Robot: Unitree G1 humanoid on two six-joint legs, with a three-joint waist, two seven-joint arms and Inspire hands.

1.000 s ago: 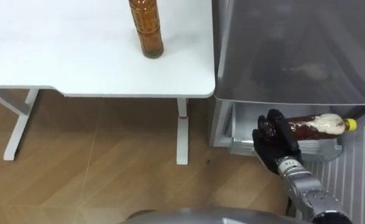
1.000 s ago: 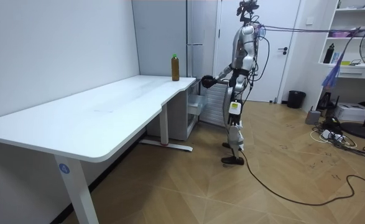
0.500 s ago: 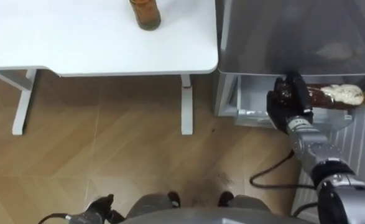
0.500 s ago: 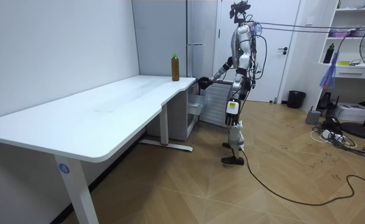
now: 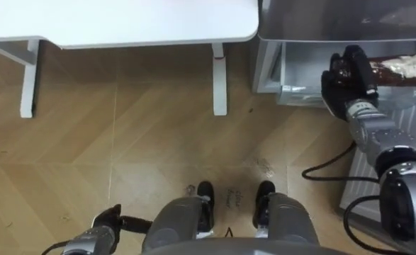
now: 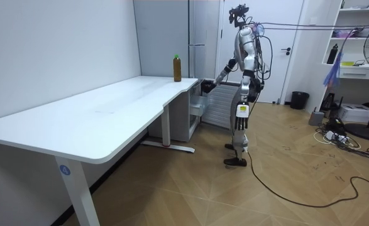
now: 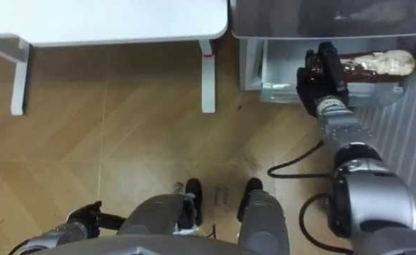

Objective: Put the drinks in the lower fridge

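The right hand (image 7: 322,73) is curled round the drink bottle (image 7: 378,64), which lies sideways at the open fridge drawer (image 7: 263,71), its base hidden by fingers. The left hand (image 7: 87,212) hangs low, fully open. A second bottle (image 6: 177,68) stands on the worktop (image 6: 109,107).

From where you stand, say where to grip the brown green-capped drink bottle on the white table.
Grip the brown drink bottle round its middle, coming level from the edge of the white table nearest the robot: it stands upright by that corner. The right hand is shut on a second bottle.

2 head eyes steeply down on floor (image 5: 158,142) and fridge (image 5: 335,18) — room view far off, same fridge.
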